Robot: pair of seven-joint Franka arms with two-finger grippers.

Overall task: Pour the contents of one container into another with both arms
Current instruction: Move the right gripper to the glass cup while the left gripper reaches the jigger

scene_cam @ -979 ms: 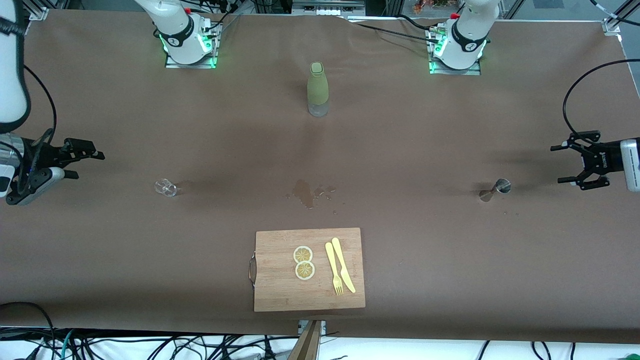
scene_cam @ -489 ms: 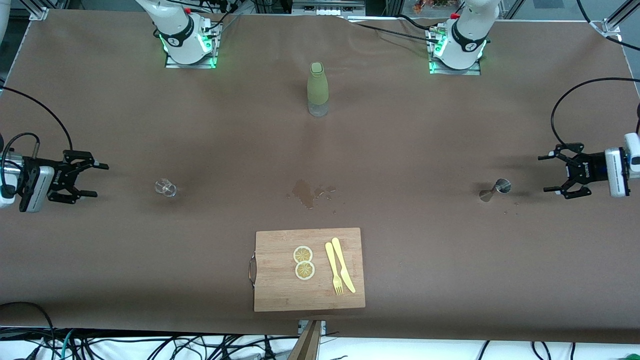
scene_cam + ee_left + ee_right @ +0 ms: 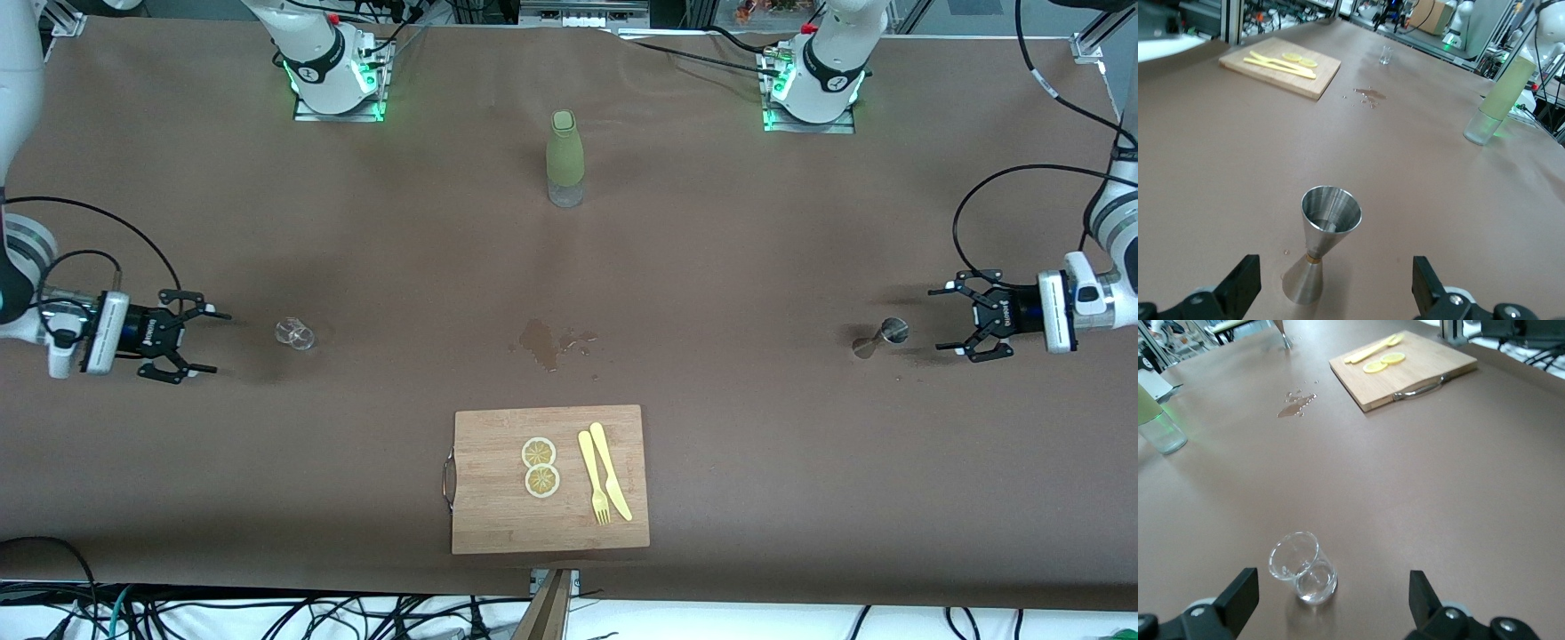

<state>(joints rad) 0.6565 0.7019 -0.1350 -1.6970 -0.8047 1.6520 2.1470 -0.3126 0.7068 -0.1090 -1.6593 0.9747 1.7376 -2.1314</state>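
Left tool (image 3: 951, 320): jaws spread wide apart, nothing between them, held low and level at the right edge of the front frame. It faces the steel jigger (image 3: 880, 336), which stands upright on the tabletop (image 3: 756, 267) just beside the fingertips, not touching. In the left wrist view the jigger (image 3: 1323, 240) sits low in the middle of the frame, between the two finger pads (image 3: 1239, 283), wide cup upward.

Right tool (image 3: 200, 342): jaws likewise spread apart and empty, held low at the left edge of the front frame. It faces a small clear glass (image 3: 294, 333) standing near it. In the right wrist view the glass (image 3: 1303, 567) appears at lower centre, between the fingers (image 3: 1238, 597), clear of both.

A wet patch (image 3: 544, 341) marks the brown tabletop at the centre of the frame. Above it, at upper centre, stands a green bottle (image 3: 564, 159). Below it, at lower centre, lies a wooden cutting board (image 3: 498, 516) carrying two lemon slices (image 3: 540, 466) with a yellow fork (image 3: 593, 489) and knife (image 3: 611, 469) beside them.
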